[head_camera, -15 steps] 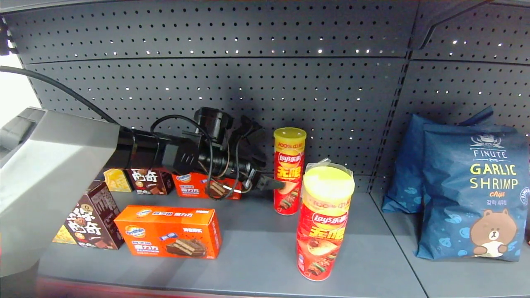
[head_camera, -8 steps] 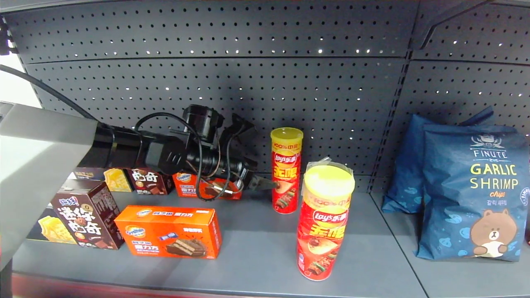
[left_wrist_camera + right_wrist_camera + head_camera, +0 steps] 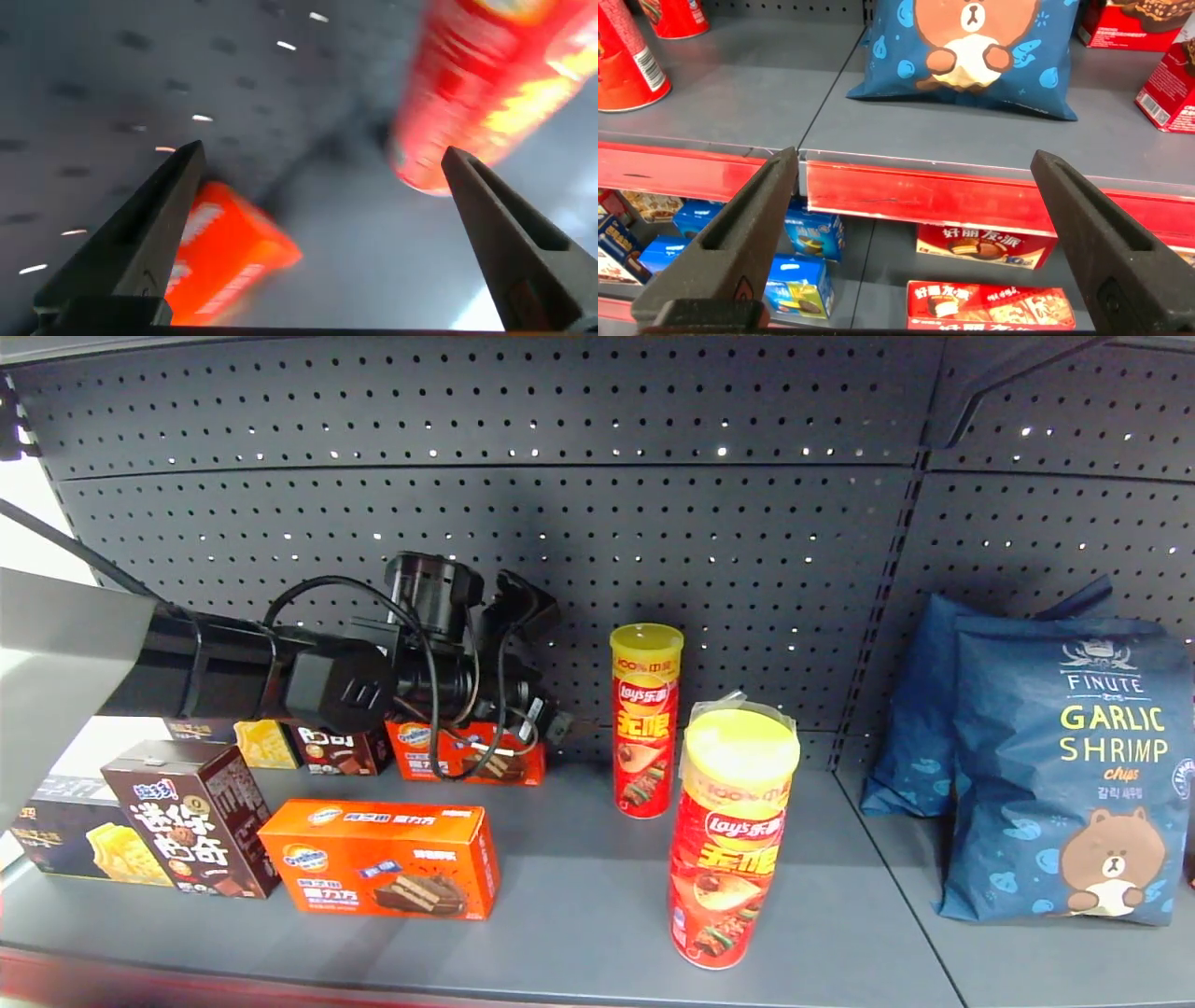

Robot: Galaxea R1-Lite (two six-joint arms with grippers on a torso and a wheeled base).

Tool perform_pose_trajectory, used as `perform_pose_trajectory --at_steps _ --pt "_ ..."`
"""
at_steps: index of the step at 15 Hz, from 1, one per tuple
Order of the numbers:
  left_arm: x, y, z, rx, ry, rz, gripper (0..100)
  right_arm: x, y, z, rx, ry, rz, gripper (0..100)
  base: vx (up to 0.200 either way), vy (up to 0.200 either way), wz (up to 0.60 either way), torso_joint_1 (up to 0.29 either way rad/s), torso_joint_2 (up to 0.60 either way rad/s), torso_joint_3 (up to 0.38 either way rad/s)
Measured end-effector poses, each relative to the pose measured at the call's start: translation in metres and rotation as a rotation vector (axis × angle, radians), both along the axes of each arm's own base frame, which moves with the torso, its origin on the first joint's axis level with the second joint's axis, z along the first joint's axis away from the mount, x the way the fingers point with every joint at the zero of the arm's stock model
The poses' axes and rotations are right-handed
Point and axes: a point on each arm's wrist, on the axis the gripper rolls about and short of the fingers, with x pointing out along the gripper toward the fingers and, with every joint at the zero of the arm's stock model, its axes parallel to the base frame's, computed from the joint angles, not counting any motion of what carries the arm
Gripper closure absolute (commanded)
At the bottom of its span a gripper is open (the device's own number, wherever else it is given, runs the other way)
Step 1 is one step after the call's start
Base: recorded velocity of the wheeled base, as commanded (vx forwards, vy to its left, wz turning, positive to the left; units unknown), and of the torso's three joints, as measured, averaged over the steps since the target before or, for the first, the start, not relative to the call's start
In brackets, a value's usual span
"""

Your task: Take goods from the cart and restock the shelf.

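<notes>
- Left gripper [image 3: 320,149] gapes wide, holding nothing, near the upright rear chips can [image 3: 645,719] on the shelf [image 3: 579,868].
- Right gripper [image 3: 915,157] gapes equally wide, empty, facing the shelf's front.

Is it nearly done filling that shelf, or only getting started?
Partway, it seems. A back can and a front can of chips already stand upright on the shelf. Nothing is in hand: the left hand is open and empty beside the back can, not touching it, and the right hand is open and empty too. How much remains I cannot tell.
</notes>
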Motion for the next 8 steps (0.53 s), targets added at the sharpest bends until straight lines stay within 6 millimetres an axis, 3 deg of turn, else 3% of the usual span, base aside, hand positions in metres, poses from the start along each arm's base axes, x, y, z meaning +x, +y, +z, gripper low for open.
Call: perform_pose_trajectory --at_steps 8 --pt "-0.002 -0.018 -0.009 0.061 -0.074 0.094 0 0.0 0.0 0.0 0.0 0.0 0.0 0 0.0 0.0 0.0 0.0 0.0 0.0"
